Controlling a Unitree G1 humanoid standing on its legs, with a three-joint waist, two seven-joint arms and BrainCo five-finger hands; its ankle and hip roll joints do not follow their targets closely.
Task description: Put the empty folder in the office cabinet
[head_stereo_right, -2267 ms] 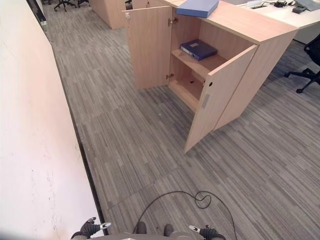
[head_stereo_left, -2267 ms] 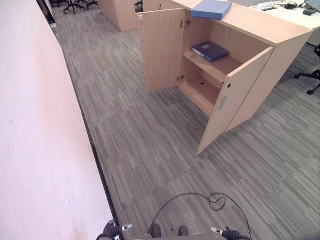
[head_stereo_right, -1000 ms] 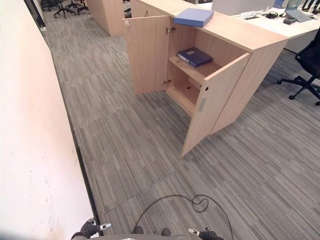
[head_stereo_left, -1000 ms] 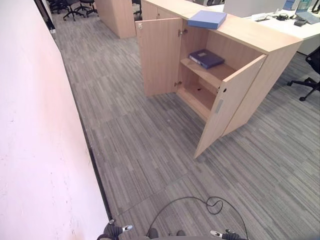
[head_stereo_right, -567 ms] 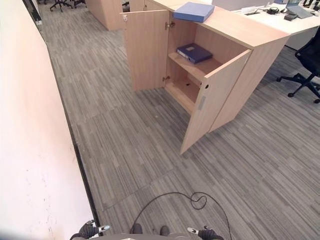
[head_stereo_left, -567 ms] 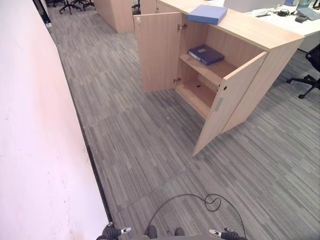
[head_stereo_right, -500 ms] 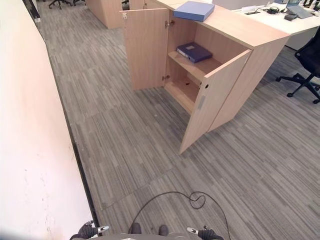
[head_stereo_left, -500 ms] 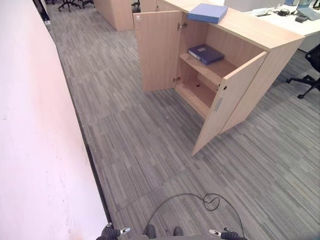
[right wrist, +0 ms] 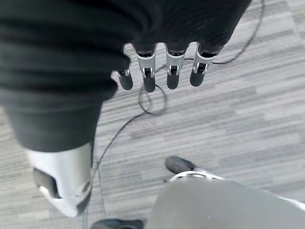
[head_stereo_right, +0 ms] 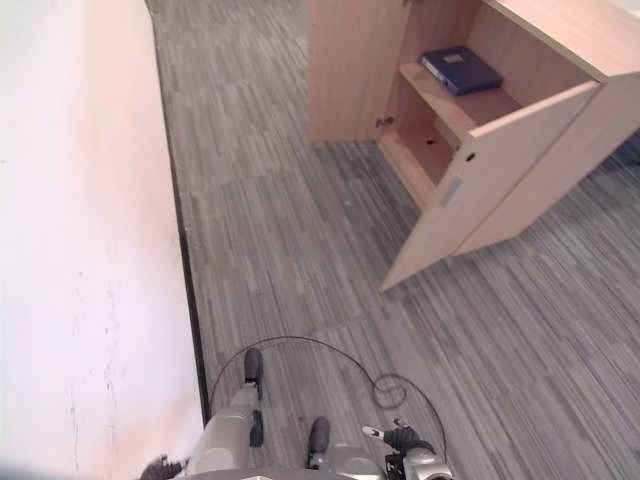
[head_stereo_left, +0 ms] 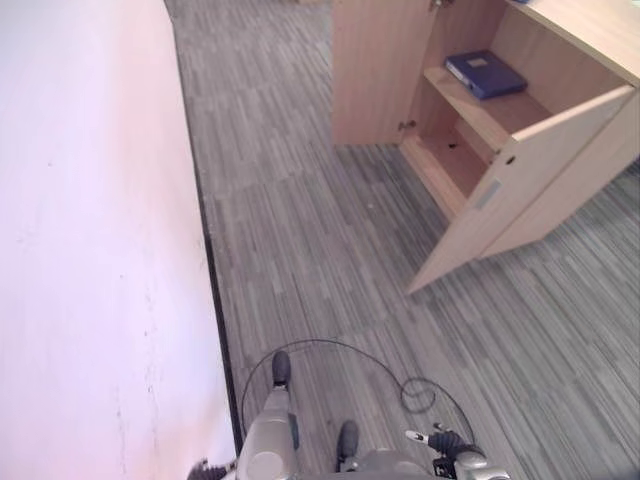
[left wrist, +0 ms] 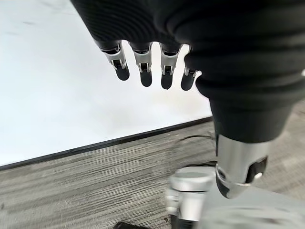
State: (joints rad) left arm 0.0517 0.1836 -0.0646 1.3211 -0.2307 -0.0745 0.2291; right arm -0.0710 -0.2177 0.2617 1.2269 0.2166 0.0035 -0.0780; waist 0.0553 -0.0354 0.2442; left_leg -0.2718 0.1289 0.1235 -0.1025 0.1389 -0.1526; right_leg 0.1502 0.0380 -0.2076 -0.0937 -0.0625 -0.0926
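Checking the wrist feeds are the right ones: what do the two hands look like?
Both look alike. The left hand has a dark ribbed cover over its back and wrist, a row of silver fingers with dark tips, and a silver thumb set apart. The right hand has the same cover, fingers and thumb.
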